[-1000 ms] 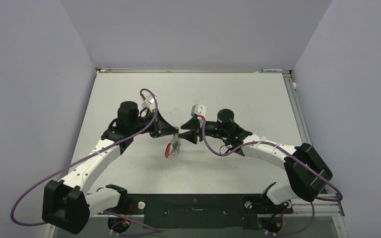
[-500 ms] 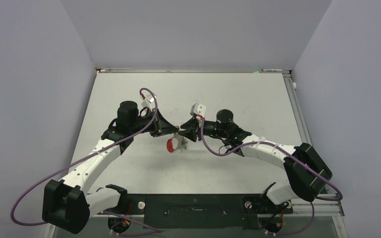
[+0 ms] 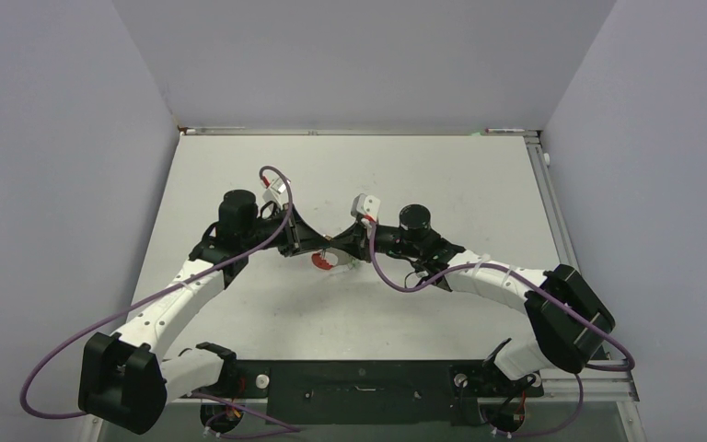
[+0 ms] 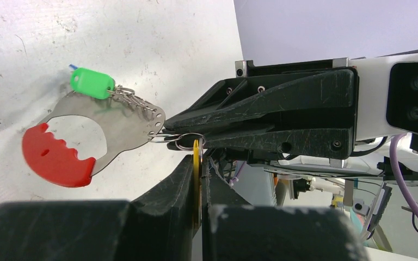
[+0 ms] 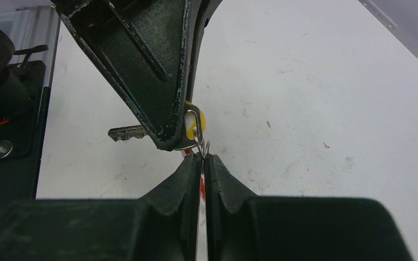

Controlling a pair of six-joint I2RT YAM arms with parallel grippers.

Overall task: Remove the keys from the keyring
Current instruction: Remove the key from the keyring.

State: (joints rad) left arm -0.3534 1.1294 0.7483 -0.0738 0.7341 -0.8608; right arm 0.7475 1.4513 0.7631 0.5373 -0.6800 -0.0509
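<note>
My left gripper (image 4: 197,160) is shut on a key with a yellow tag (image 4: 196,163), seen edge-on between its jaws. In the right wrist view the yellow tag (image 5: 196,123) and the key's silver blade (image 5: 126,132) stick out of the left fingers (image 5: 158,81). The keyring (image 4: 121,126) is a curved silver plate with a red plastic end (image 4: 54,157) and small wire rings. A green-tagged key (image 4: 91,83) hangs from it, with a blue bit behind. My right gripper (image 5: 201,157) is shut on the keyring's edge by the rings. Both grippers (image 3: 331,244) meet tip to tip above the table.
The white table (image 3: 350,175) lies below, with grey walls on three sides and a metal rail (image 3: 552,212) along the right edge. The black base bar (image 3: 359,382) runs along the near edge.
My right gripper has shut on the keyring. The bundle, which hung below the left gripper, now hangs below both grippers' tips.
</note>
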